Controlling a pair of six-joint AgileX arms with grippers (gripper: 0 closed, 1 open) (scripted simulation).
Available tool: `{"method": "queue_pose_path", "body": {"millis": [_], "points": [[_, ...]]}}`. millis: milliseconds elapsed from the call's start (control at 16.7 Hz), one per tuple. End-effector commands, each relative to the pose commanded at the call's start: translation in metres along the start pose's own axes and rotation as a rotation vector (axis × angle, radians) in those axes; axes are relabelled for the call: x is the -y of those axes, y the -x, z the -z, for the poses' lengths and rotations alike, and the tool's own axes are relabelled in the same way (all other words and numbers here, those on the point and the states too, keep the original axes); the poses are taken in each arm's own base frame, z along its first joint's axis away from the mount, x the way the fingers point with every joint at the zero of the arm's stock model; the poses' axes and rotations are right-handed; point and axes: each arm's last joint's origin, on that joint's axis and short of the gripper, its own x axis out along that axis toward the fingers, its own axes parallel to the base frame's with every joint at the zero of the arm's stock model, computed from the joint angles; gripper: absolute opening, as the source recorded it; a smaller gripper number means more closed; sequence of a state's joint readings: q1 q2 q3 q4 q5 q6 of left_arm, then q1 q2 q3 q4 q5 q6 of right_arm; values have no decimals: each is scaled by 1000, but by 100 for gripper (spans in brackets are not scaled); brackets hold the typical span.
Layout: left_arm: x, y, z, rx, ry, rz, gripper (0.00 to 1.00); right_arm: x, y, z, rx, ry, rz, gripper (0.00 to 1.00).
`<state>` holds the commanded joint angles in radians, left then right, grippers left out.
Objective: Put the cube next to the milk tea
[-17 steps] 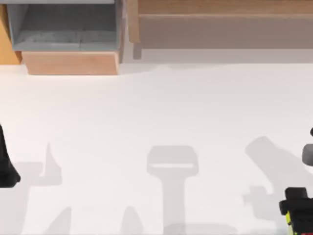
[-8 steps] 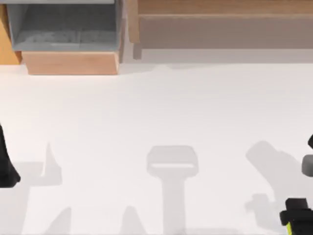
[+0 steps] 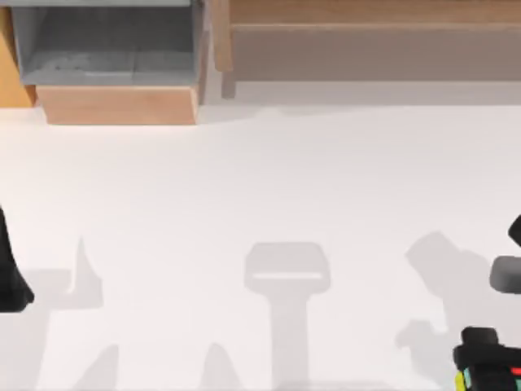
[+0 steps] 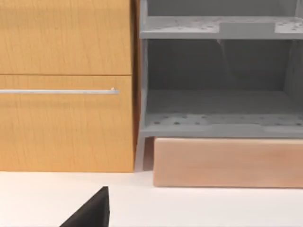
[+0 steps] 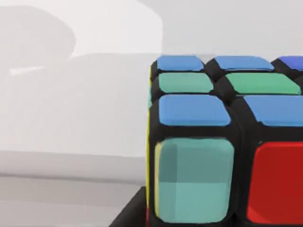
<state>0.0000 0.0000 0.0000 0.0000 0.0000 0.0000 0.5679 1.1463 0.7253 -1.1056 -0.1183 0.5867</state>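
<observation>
The cube (image 3: 468,380) is a colour-sticker puzzle cube with black edges, at the table's front right corner. My right gripper (image 3: 487,358) is shut on it, with the arm reaching in from the right edge. In the right wrist view the cube (image 5: 222,142) is very close, showing blue, green, teal and red stickers, with the white table behind it. A dark finger (image 5: 130,215) shows beside its lower edge. The milk tea is out of view. My left arm (image 3: 10,273) is parked at the left edge.
A wooden cabinet with a grey open shelf (image 3: 106,49) stands at the back left, with a pale wooden block (image 3: 118,104) at its foot. A long wooden unit (image 3: 366,37) runs along the back right. The left wrist view faces the cabinet door (image 4: 64,85) and shelf (image 4: 220,109).
My right gripper has shifted a little to the left along the front edge with the cube, which now shows more of its red and yellow stickers. The left arm has not moved.
</observation>
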Motion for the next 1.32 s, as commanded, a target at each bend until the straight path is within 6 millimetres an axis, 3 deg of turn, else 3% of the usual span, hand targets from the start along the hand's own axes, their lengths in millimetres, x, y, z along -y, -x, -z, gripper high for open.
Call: {"method": "queue_pose_path", "body": {"millis": [660, 1320], "points": [[0, 0, 0, 0, 0, 0, 100, -7, -10, 0, -2, -5, 28, 0], [0, 0, 0, 0, 0, 0, 100, 10, -22, 2, 32, 16, 116, 0]]}}
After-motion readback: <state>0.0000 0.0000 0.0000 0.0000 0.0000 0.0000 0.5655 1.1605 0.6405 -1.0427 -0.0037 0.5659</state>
